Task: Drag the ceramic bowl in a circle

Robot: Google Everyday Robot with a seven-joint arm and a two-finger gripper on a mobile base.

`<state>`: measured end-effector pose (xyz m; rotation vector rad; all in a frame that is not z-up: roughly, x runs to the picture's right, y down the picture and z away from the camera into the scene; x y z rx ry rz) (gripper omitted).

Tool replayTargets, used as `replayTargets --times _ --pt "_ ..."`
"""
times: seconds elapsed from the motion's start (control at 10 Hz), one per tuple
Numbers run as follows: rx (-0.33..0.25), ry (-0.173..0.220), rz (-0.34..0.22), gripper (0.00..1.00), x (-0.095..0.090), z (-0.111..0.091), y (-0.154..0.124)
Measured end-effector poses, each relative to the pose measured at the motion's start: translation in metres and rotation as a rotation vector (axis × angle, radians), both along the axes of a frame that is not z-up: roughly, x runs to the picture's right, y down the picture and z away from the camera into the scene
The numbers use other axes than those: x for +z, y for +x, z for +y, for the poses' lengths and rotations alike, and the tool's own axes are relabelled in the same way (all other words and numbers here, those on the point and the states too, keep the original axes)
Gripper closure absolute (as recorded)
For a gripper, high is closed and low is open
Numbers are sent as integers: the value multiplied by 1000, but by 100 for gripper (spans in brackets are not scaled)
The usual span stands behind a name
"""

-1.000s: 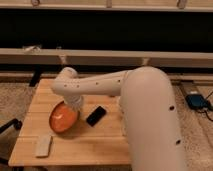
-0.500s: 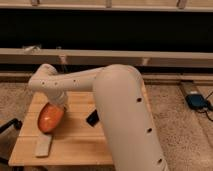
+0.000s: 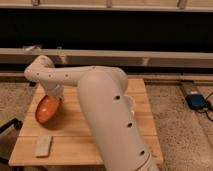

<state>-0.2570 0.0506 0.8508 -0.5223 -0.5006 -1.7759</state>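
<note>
Bowl (image 3: 46, 108) carried further left w/ gripper (image 3: 54, 96) at its rim.

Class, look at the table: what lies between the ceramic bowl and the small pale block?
Only bare wooden table, in the camera view. The ceramic bowl, under the pincer, sits above the pale block.

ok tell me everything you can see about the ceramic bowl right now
The ceramic bowl is round, shallow and orange, with a glossy orange-red inside. It appears tipped, its opening facing the camera, above the left part of the wooden table, near the left edge. The claw comes down at its upper right rim from the white arm and seems to touch it there. A small pale block lies apart, nearer the front edge.
</note>
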Motion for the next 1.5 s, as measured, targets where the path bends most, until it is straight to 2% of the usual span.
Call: replayTargets --times 0.3,0.7,0.8,1.3,1.4,1.5 --pt "79 -19 35 97 23 -15 20" --pt "140 -38 61 95 27 -5 57" --pt "141 -40 62 89 26 -1 66" --pt "173 -60 91 39 23 23 110" --pt "173 -66 89 28 22 28 112" --pt "171 -71 83 22 22 32 111"
